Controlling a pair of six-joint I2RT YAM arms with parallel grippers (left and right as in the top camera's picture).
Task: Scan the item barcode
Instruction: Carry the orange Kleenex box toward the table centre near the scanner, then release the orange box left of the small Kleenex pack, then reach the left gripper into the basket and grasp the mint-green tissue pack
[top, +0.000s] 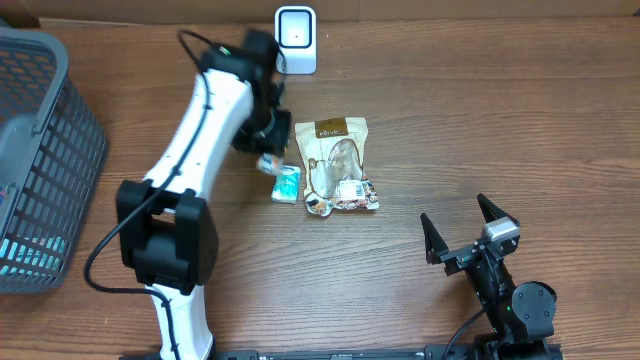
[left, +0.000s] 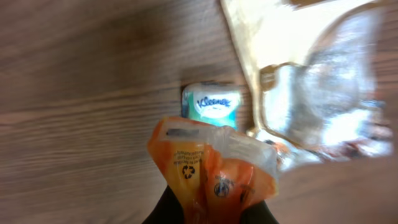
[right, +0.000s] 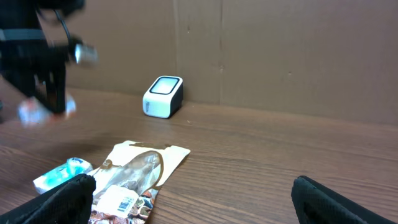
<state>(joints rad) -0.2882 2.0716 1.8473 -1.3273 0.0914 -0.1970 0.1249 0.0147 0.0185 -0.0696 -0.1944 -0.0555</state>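
- Right gripper (top: 468, 232) is sitting near the table's (top: 500, 120) front right corner, black fingers standing wide apart with nothing between them; its arm is staying low and short behind it.
- Table is showing brown wood grain, matte.
- Tissue pack (left: 211, 104) is lying flat toward the middle of the table: small soft rectangle, teal and white film, "Kleenex" reading clearly across the top.
- Snack pouch (top: 335, 160) is lying flat just right of the tissue pack, their edges close or touching. Tan paper-look top, glossy clear window, white barcode label at its near end; print too small to read.
- Left gripper (top: 265, 150) is clamping an orange packet (left: 208, 168), the scan item, by its upper end. Film is crinkled and glossy, with a clear or silvery corner. A recycling symbol is showing; the fine print is blurred.
- The packet is hanging above the table, over the tissue pack's far end and just left of the pouch, well short of the scanner.
- Left arm, white shell with black joints, is reaching from the front edge diagonally toward the far edge, wrist bending down.
- Grey plastic lattice basket (top: 40, 150) is standing at the left edge.
- Scanner (top: 295, 38) is standing at the far edge: white rounded box, pale square window with a dark rim.
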